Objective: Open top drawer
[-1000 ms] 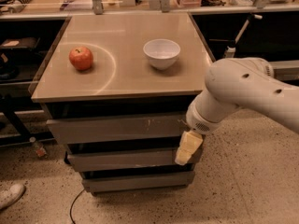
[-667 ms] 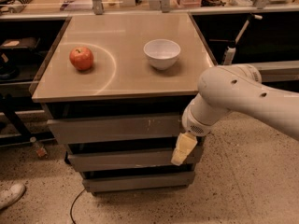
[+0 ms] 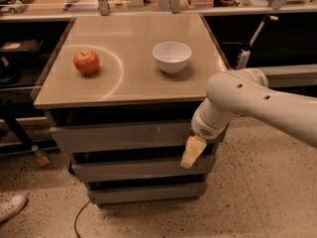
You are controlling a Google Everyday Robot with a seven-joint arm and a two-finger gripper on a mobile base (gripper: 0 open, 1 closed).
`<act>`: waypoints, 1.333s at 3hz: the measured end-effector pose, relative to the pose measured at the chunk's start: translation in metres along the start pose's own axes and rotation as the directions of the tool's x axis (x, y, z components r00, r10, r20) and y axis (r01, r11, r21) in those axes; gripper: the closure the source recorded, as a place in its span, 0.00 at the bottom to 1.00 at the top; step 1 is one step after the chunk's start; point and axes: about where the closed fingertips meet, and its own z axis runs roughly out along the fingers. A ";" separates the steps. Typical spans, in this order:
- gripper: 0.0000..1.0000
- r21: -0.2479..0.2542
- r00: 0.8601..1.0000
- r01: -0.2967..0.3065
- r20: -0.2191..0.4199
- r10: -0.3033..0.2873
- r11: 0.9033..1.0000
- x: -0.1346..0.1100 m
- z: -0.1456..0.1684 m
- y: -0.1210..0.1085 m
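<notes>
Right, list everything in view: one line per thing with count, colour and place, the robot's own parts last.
apple: one, red, left side of the tabletop, apart from the bowl
bowl: one, white, right of centre on the tabletop
tabletop: one, beige, on top of the drawer cabinet
top drawer: one, grey, directly under the tabletop, pale scratches right of centre
lower drawers: two, grey, stacked below the top drawer
shoe: one, white, on the floor at bottom left
cable: one, dark, on the floor in front of the cabinet
arm: one, white, reaching in from the right
tool: one, pale yellow, in front of the drawers' right end, just below the top drawer's front
</notes>
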 end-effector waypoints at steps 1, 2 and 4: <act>0.00 -0.003 1.000 0.021 -0.002 -0.021 1.000 -0.006 0.013 -0.008; 0.00 -0.015 0.999 0.039 0.004 -0.039 0.999 -0.013 0.025 -0.011; 0.00 -0.067 0.996 0.083 -0.031 -0.085 0.994 -0.013 0.042 -0.001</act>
